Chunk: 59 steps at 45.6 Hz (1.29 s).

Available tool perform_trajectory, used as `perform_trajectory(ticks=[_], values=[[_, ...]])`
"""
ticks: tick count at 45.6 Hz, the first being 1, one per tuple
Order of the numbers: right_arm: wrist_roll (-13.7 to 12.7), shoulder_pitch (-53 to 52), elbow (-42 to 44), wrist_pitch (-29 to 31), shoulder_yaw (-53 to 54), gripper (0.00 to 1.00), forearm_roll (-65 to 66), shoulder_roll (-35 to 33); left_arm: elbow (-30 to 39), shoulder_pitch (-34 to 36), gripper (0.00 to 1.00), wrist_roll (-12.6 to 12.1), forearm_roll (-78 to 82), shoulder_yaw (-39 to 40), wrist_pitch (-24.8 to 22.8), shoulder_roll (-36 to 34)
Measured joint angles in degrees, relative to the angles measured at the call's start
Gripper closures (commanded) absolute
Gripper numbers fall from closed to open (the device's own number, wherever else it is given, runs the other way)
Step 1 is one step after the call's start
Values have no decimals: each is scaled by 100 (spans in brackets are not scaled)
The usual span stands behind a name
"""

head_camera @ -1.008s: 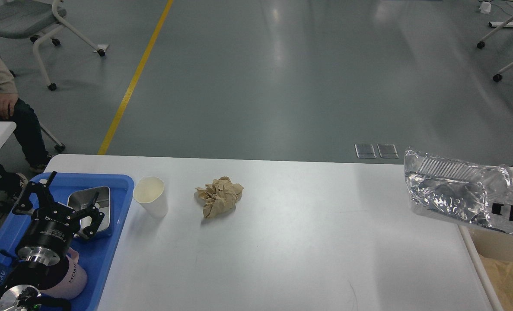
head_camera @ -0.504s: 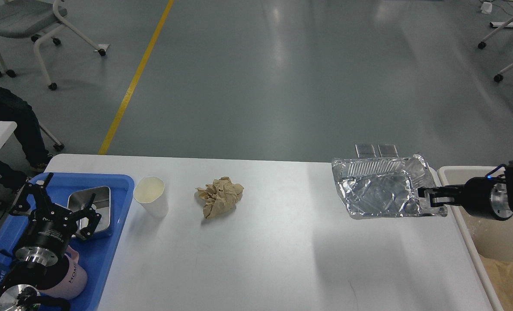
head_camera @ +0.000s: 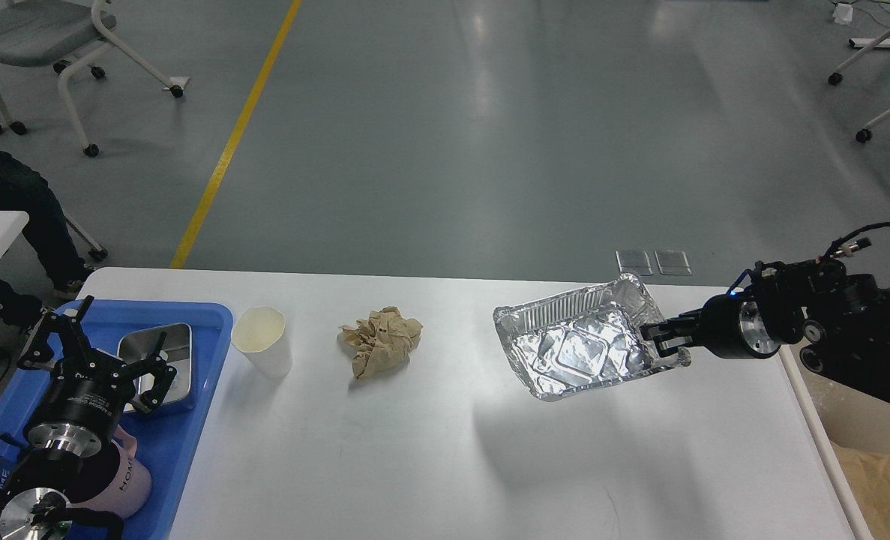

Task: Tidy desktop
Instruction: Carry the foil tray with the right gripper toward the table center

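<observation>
Since a second ago your right gripper (head_camera: 658,339), clamped on the foil tray's (head_camera: 576,346) thin rim, carried it from the bin (head_camera: 812,405) inward over the desktop (head_camera: 445,450); rim may crumple and slip; left gripper (head_camera: 107,349) hangs open.

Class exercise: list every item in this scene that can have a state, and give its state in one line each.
foil tray: open side up, held by its right rim
right gripper: shut on the foil tray
left gripper: open, above the blue tray
paper cup: upright
brown paper: crumpled
pink mug: upright in the blue tray
</observation>
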State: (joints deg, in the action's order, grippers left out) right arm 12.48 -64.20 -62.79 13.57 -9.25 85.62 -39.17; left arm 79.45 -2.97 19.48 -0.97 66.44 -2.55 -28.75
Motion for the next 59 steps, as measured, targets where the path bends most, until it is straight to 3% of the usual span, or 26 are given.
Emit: perform_trajectory(ticks=[19, 40, 49, 54, 59], values=[[11, -378, 520, 9, -303, 100, -390, 1069, 4, -2, 4, 43, 12, 0, 0, -31], [16, -429, 627, 6, -315, 100, -511, 1129, 81, 125, 4, 63, 439, -363, 135, -833], [32, -471, 627, 6, -315, 100, -544, 1132, 204, 198, 4, 16, 940, -409, 479, -965], [46, -503, 616, 5, -364, 100, -555, 1083, 526, 333, 4, -77, 1087, -799, 550, -1269], [72, -513, 607, 5, -382, 100, -570, 990, 692, 732, 4, -90, 1247, -1716, 720, -1915]])
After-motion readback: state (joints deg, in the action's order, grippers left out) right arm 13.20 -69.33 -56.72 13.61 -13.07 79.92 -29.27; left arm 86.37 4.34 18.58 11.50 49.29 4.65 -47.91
